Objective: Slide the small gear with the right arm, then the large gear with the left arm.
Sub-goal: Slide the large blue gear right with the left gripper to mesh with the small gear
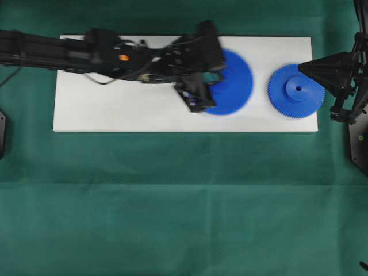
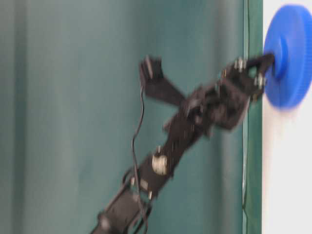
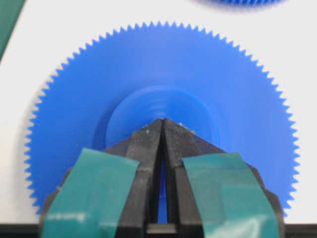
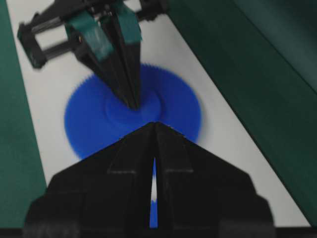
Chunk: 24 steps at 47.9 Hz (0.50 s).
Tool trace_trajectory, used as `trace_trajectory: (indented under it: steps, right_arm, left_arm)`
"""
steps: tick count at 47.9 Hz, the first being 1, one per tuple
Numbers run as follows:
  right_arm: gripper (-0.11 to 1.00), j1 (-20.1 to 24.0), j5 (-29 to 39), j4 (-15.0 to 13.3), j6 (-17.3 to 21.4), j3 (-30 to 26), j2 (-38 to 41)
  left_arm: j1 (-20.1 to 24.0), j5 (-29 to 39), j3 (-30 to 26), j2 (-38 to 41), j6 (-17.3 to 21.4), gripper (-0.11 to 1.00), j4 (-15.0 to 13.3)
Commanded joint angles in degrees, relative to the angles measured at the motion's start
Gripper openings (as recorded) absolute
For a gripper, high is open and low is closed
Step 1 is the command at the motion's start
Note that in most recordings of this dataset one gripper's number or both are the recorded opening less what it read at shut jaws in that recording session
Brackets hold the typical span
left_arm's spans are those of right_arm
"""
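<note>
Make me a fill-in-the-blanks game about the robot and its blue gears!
1. Both gears lie on a ____ board.
2. The left tool has its tip on the large gear's raised ____.
3. The patches on the left tool are ____.
4. The right tool points at the ____ gear.

Missing words: white; hub; teal; small

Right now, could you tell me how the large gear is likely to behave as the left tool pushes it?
The large gear looks like rigid plastic, so it should slide flat without flexing. Lying flat on the smooth white board, it probably glides easily. The shut left tool presses at its hub, so it might spin.
</note>
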Motion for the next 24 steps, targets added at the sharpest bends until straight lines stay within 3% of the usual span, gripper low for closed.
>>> trace_trajectory:
  steps: [1,9,24]
  right_arm:
    - [0.5,0.0,-0.88,0.0,0.09,-0.26,0.35]
    - [0.5,0.09,-1.49,0.0,0.09,0.26,0.18]
    - [0.5,0.09,-1.49,0.0,0.0,0.97,-0.09]
  left_arm:
    - [-1.23,2.02,-5.63,2.37,0.35,-0.01,0.09]
    - [-1.93,5.63,-12.22,6.06,0.53,-0.01,0.09]
    - [-1.93,7.03,-12.22,5.98,0.44,-0.01,0.18]
